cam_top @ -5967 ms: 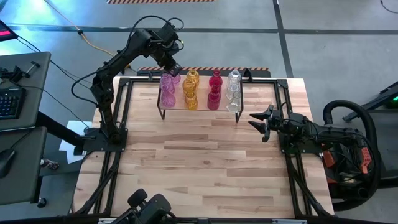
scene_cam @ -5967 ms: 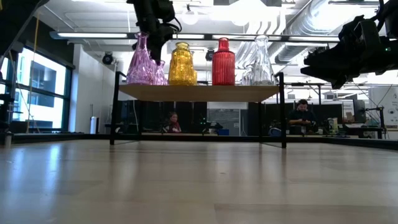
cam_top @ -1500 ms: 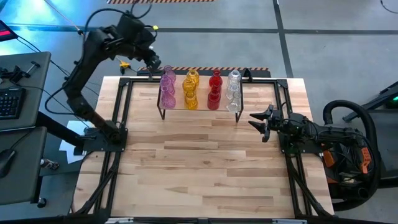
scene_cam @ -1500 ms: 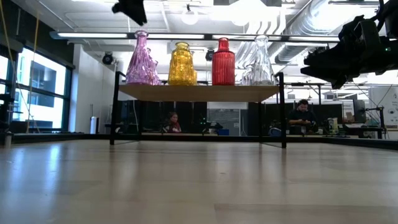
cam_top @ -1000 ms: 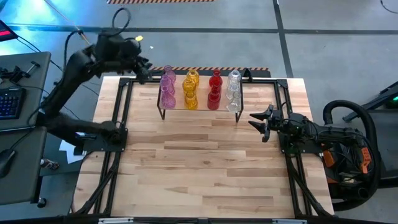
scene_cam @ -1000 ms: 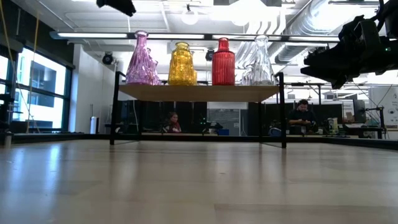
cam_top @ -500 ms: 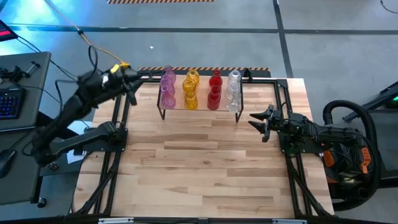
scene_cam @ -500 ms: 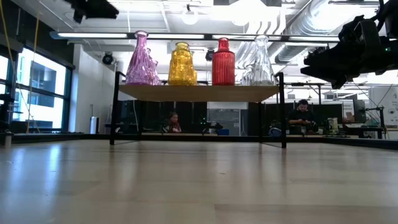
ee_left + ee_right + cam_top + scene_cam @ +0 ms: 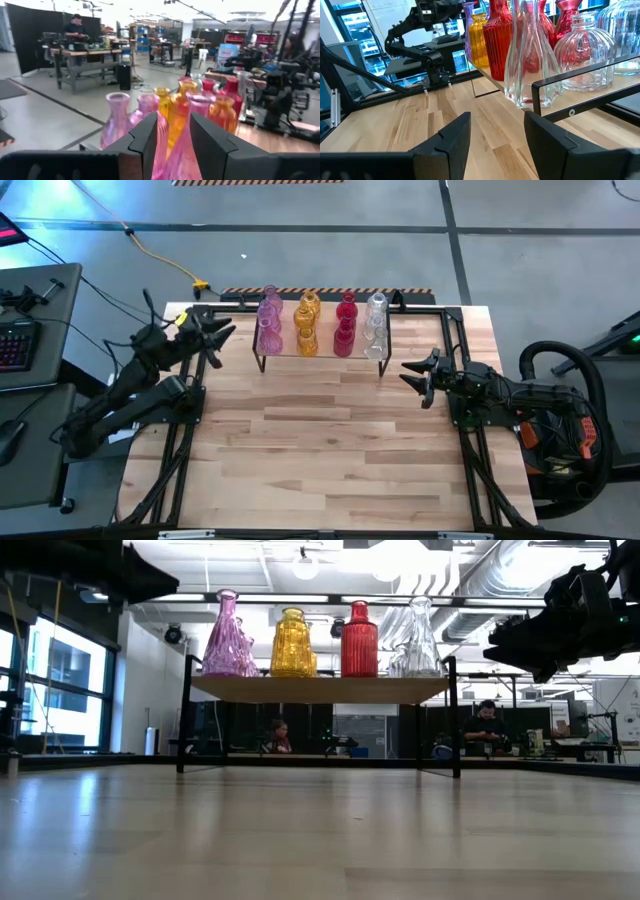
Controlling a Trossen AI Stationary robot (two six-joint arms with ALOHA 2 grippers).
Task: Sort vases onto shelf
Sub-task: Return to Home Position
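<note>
1) tabletop [image 9: 320,450]: light wood planks, 6 o'clock foreground
2) right gripper [image 9: 408,373]: waits at 4 o'clock of the shelf [image 9: 326,345], fingers apart, holding nothing
3) left gripper [image 9: 222,332]: high at the table's 10 o'clock edge, fingers spread, empty; the arm nearer the glass
4) shelf: table's 12 o'clock, long axis 9 to 3
5) vases [image 9: 307,320]: all on the shelf, in columns pink, yellow, red, clear
Note: pink vases [image 9: 268,320] lie at 3 o'clock of the left fingers, apart; a retreat toward 8 o'clock should stay clear of glass
</note>
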